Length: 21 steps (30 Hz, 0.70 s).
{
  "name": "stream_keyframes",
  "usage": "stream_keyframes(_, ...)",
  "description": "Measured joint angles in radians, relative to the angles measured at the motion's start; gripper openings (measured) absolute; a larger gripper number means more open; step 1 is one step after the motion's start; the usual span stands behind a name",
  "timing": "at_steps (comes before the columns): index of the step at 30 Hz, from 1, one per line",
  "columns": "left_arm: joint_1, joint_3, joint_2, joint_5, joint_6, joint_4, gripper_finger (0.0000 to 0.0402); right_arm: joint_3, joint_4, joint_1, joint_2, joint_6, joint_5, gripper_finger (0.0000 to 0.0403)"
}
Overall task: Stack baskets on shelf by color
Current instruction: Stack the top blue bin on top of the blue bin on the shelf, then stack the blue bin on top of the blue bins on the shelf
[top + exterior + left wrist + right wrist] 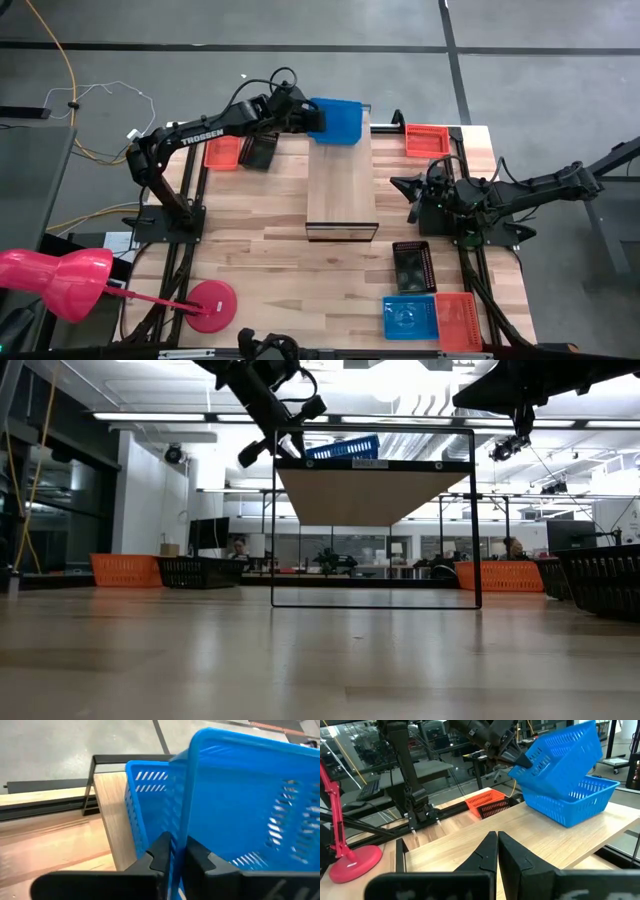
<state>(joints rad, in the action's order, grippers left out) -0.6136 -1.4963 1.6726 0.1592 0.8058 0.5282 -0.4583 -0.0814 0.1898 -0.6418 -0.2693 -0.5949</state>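
The left gripper [312, 118], clamped on the rim of a tilted blue basket [565, 752], holds it over another blue basket [570, 800] at the shelf's [340, 185] far end. Nesting seems underway; next, level and lower it. Orange [222, 153] and black baskets [257, 153] wait far left. The right gripper [405, 185], fingers closed and empty, waits right of the shelf.

The blue baskets [568, 790] are glossy plastic with mesh sides. The shelf [341, 175] is a smooth, pale wood board on a thin black metal frame. The bench [270, 260] is planked wood with a light sheen. The lamp [60, 280] is glossy pink.
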Motion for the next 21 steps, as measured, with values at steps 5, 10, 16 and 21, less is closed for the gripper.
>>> stream_keyframes(5, 0.000, 0.000, 0.000, -0.022, -0.025, -0.003, 0.0046, 0.000, 0.000, 0.000, 0.000, -0.003, 0.000, 0.0000)
stream_keyframes(10, -0.014, 0.000, -0.007, -0.052, -0.068, -0.017, 0.0082, 0.000, 0.000, 0.000, 0.000, -0.003, 0.000, 0.0000)
stream_keyframes(16, -0.042, 0.000, -0.060, -0.061, -0.080, -0.025, 0.0128, 0.000, 0.000, 0.000, 0.000, -0.003, 0.000, 0.0000)
stream_keyframes(21, -0.060, 0.000, -0.131, -0.104, -0.175, -0.025, 0.0150, 0.000, -0.006, 0.000, 0.000, -0.003, 0.000, 0.0000)
